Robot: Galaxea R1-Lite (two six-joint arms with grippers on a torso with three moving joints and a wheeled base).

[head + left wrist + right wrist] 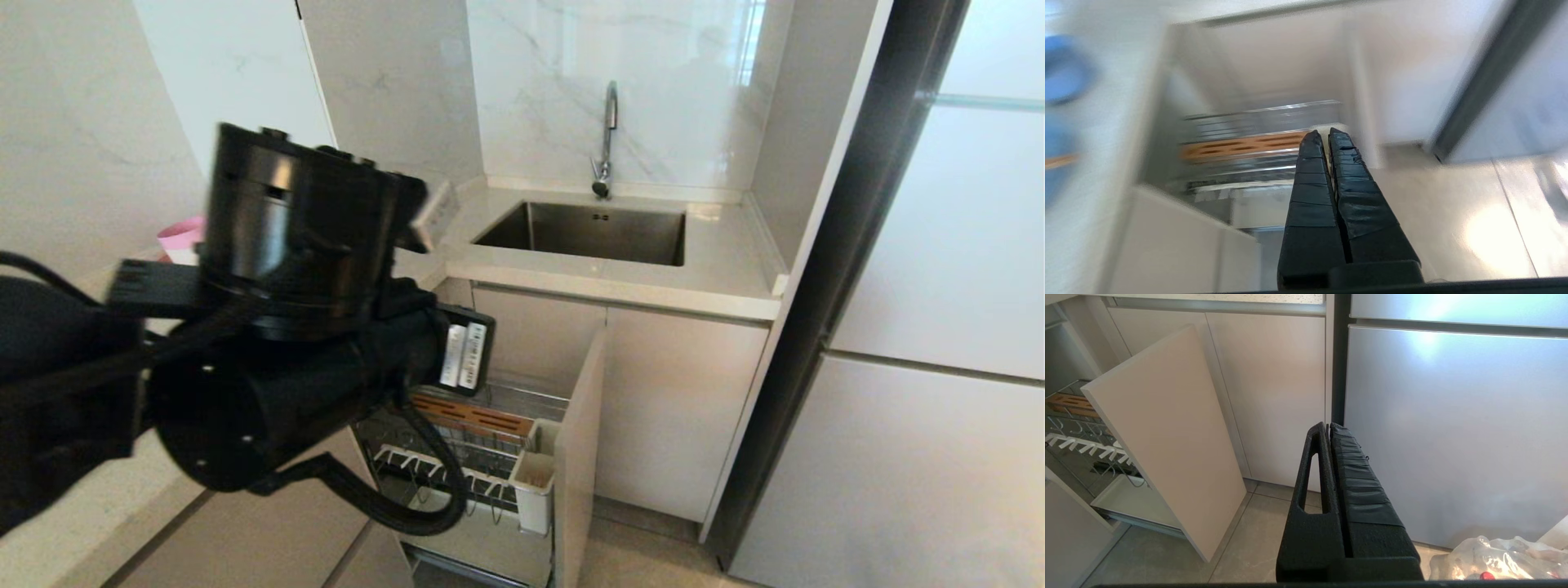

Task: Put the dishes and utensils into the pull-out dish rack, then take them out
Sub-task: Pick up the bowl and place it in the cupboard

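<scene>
Left gripper (1325, 134) pressed together on nothing, raised above the pulled-out pull-out dish rack (478, 445), with the bulky left arm (269, 327) filling the near left of the head view. Right gripper (1329, 428) likewise closed and empty, parked low beside the rack's beige front panel (1167, 433) and facing the grey fridge door (1453, 428). Rack drawn fully out below the counter edge left of the sink (588, 233): wooden slotted strip (469, 415) along the back, white hooks (424, 467) across the middle, white utensil cup (535, 482) at the front right corner by the panel. No dish seen in the rack. Blue blur (1063, 69), probably the light-blue dishes, on the counter to the side in the left wrist view; too smeared to tell plate from bowl. Judged ceramic: rigid, fairly heavy, smooth and breakable, so best pinched at the rim with fingers straddling the edge, then lowered upright into a slot. Chopsticks and spoon not made out; likely light, thin, prone to roll, best taken mid-shaft.
</scene>
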